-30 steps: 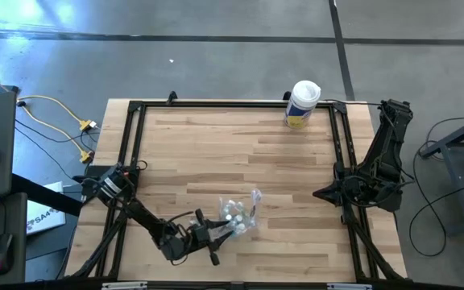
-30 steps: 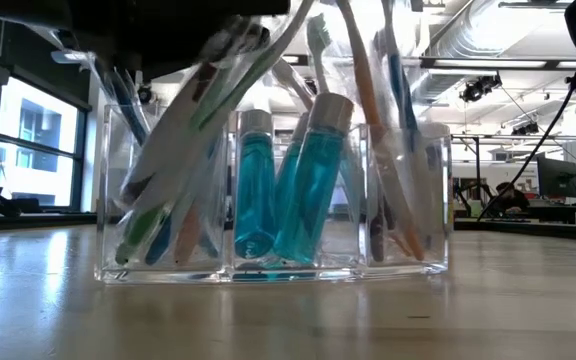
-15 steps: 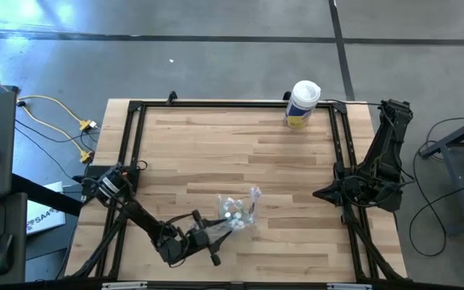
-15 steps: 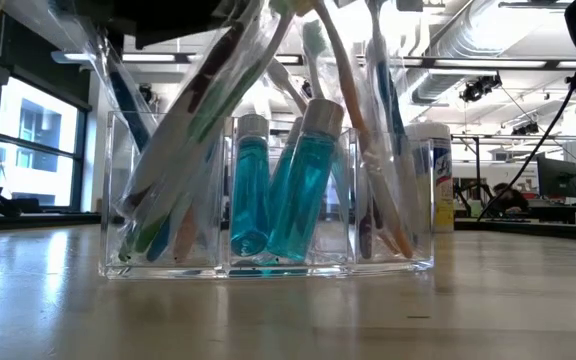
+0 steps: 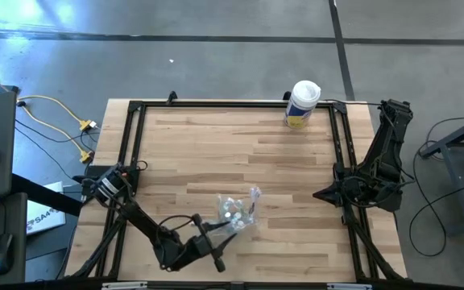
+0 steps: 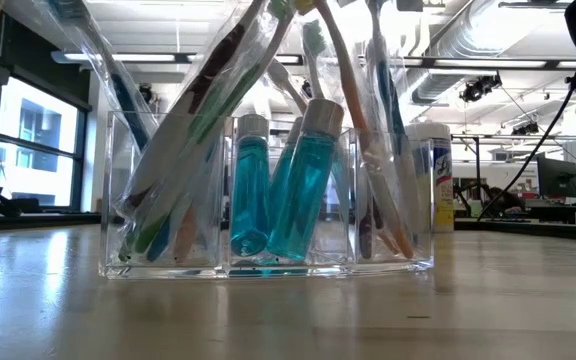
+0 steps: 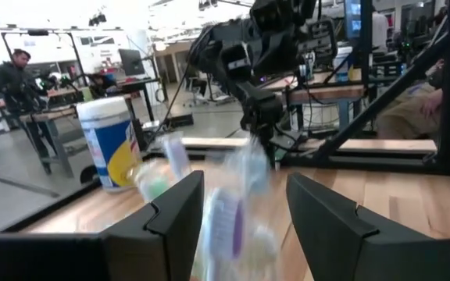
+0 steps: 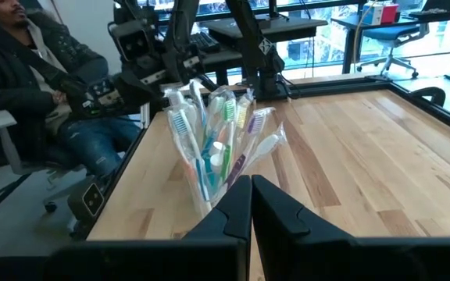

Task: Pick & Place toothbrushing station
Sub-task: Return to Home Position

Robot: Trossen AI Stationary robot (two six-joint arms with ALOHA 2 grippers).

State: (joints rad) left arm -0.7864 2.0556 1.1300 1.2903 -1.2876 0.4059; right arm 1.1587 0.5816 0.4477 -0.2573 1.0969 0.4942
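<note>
Grey concrete floor (image 5: 216, 56); tall windows (image 6: 28, 150); ceiling ducts (image 6: 478, 45); seated person (image 8: 37, 78); blue chair (image 8: 397, 35).

left gripper (image 5: 218, 236) pulls back from the clear holder (image 5: 238, 214), jaws apart, and is gone from above it in the low view.

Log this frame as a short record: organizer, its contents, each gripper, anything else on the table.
organizer: clear organizer, upright on the table
outer compartments: toothbrushes, leaning
middle compartment: teal tubes
left gripper: fingers open, next to the organizer
right gripper: fingers shut, parked at the table's right edge
other: white canister at the far edge
</note>
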